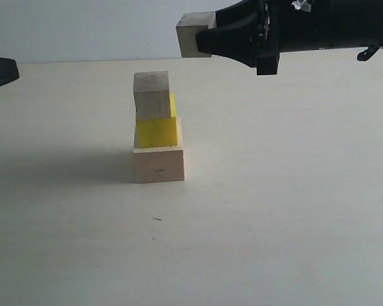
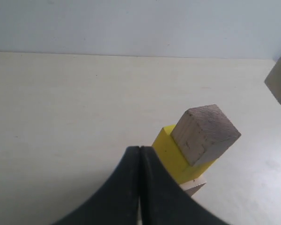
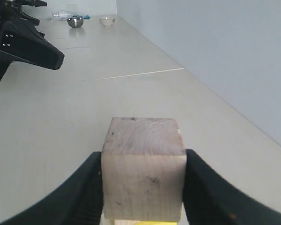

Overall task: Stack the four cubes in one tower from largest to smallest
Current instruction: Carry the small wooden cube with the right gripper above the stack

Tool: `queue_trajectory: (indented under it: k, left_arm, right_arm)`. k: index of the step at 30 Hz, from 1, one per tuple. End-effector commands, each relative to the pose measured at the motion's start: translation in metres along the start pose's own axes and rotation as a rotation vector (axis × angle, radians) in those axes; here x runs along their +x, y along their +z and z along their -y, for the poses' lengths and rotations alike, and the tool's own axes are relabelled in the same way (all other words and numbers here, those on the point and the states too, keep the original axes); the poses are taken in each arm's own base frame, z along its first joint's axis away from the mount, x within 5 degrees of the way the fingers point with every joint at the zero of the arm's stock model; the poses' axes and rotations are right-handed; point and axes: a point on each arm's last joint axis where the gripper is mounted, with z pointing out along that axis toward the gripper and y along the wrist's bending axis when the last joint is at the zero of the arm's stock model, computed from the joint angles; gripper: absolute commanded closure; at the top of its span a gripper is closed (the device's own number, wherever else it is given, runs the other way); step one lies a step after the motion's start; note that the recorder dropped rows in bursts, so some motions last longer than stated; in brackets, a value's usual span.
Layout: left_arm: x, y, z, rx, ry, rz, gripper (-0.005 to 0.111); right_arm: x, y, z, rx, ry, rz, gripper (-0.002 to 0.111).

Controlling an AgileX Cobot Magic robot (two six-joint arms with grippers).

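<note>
"The tower [image 1: 159,153], where did it stand in the exterior view?" one asked.

"In the middle of the frame, on the table [image 1: 274,210], three cubes high," the other said. "The large wood cube [image 1: 158,167] sat at the bottom, the yellow cube [image 1: 158,132] on it, and the medium wood cube [image 1: 151,95] on top, set a little to the left. In the upper right, the right gripper [image 1: 207,37] clasped the small wood cube [image 1: 190,35] in the air, above and right of the tower. The left gripper [image 1: 0,71] showed at the left edge, well apart."

"And the left wrist view?"

"Its jaws were pressed together with nothing between them. The three stacked cubes rose just beyond them, and the small wood cube hung far off."

"The right wrist view?"

"The small wood cube filled the gap between the two black fingers [image 3: 84,197], and both touched its sides. A sliver of the yellow cube showed at its edge."
</note>
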Motion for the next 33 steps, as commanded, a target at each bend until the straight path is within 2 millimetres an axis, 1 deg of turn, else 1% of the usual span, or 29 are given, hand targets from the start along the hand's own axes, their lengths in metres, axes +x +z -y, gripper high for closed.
queue_trajectory:
  k: [1,7,10,14,18,23,28,33]
  left_arm:
    - [0.001,-0.001,0.001,0.004,0.000,0.001,0.107]
    - [0.001,-0.001,0.001,0.004,0.000,0.001,0.107]
    - [0.001,-0.001,0.000,0.002,0.002,0.002,0.107]
    - [0.001,-0.001,0.000,0.002,0.019,0.002,0.107]
    - [0.001,-0.001,0.000,0.002,0.019,0.002,0.107]
    - [0.001,-0.001,0.000,0.002,0.019,0.002,0.107]
    - [0.001,-0.001,0.000,0.002,0.019,0.002,0.107]
    - [0.001,-0.001,0.000,0.002,0.019,0.002,0.107]
  right_arm:
    - [-0.003,0.004,0.003,-0.042,-0.017,0.048,0.108]
    - [-0.003,0.006,0.006,-0.055,-0.024,0.049,0.108]
    - [-0.003,0.010,0.003,-0.070,-0.026,0.049,0.108]
    - [-0.005,0.026,-0.006,-0.088,-0.041,0.024,0.108]
    - [-0.010,0.035,-0.009,-0.095,-0.066,0.016,0.108]
    - [-0.012,0.037,-0.007,-0.071,-0.065,0.022,0.108]
    - [-0.008,0.038,-0.001,-0.028,-0.051,0.005,0.108]
    - [-0.002,0.041,0.000,-0.043,-0.031,0.007,0.108]
